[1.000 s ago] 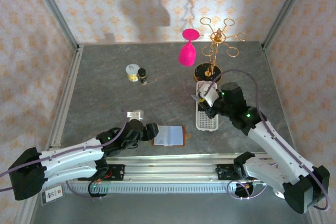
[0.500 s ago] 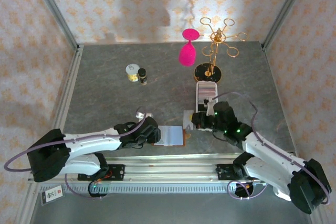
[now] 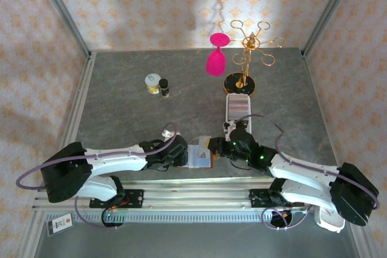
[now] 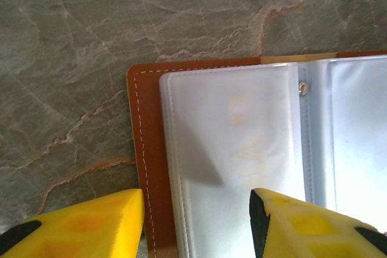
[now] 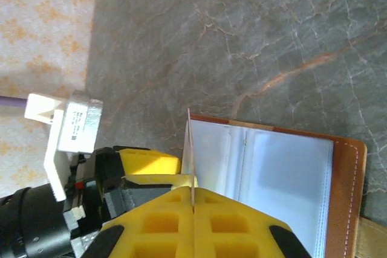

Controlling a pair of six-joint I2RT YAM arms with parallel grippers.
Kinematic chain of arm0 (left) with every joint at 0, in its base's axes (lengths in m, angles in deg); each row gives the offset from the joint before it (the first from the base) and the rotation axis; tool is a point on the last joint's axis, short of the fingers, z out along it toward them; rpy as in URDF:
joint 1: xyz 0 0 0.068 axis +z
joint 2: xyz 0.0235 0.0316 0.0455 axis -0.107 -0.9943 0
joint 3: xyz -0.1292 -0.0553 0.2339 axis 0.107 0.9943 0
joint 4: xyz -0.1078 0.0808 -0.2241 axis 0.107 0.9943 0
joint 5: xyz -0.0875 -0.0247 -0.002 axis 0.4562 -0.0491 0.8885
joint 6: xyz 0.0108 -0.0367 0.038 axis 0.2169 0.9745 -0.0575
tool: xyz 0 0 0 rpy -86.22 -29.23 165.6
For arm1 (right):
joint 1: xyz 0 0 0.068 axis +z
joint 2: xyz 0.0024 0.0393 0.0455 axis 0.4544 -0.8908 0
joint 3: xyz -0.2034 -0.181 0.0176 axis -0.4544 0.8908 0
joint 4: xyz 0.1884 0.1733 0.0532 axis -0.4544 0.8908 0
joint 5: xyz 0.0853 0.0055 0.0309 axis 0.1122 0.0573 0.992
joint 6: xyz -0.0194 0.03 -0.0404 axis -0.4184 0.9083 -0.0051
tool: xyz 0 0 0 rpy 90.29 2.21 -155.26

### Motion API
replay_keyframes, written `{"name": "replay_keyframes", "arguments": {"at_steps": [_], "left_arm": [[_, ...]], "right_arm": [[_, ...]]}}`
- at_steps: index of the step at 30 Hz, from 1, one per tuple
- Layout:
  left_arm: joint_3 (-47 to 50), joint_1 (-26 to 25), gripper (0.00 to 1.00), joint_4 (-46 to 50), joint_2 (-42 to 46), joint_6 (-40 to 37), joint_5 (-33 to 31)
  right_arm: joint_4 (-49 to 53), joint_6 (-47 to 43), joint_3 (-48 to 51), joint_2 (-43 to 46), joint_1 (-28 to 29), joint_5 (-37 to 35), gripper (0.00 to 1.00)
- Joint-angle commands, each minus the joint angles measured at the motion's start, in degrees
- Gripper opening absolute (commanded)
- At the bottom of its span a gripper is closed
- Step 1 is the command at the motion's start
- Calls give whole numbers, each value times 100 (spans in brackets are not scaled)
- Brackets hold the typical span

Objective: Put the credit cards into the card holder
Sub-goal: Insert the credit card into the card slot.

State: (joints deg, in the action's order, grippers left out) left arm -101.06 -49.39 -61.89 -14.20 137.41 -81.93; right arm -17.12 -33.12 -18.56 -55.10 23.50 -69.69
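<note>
Left gripper (image 4: 196, 199) has moved in to straddle the left border of the reddish-brown stitched leather card holder (image 4: 148, 149), jaws apart, seemingly steadying it open and flat; right gripper (image 5: 192, 193), newly arrived opposite, pinches a thin pale plastic credit card (image 5: 188, 149) edge-on, poised at the glossy clear sleeve (image 5: 272, 167).

Walls (image 3: 151, 10): pale wallpaper w/ orange floral motif; dark shadows on the far one (bright patch just right of centre). Tabletop (image 3: 121, 119): grey marble-look, rusty veins. Alu frame posts (image 3: 60, 10) slant up at far-left & far-right corners. Metal rail (image 3: 193, 191) along near edge.
</note>
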Motion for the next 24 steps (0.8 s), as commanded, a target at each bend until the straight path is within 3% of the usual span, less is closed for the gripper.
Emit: {"name": "replay_keyframes", "arguments": {"at_steps": [1, 12, 24], "left_arm": [[-48, -50, 52, 167, -106, -96, -149], [216, -90, 36, -102, -189, -38, -6], [303, -94, 35, -176, -194, 19, 71]], "right_arm": [[-115, 269, -266, -215, 97, -356, 0], [-222, 622, -224, -609, 201, -713, 0], [-783, 661, -153, -1007, 316, -725, 0]]}}
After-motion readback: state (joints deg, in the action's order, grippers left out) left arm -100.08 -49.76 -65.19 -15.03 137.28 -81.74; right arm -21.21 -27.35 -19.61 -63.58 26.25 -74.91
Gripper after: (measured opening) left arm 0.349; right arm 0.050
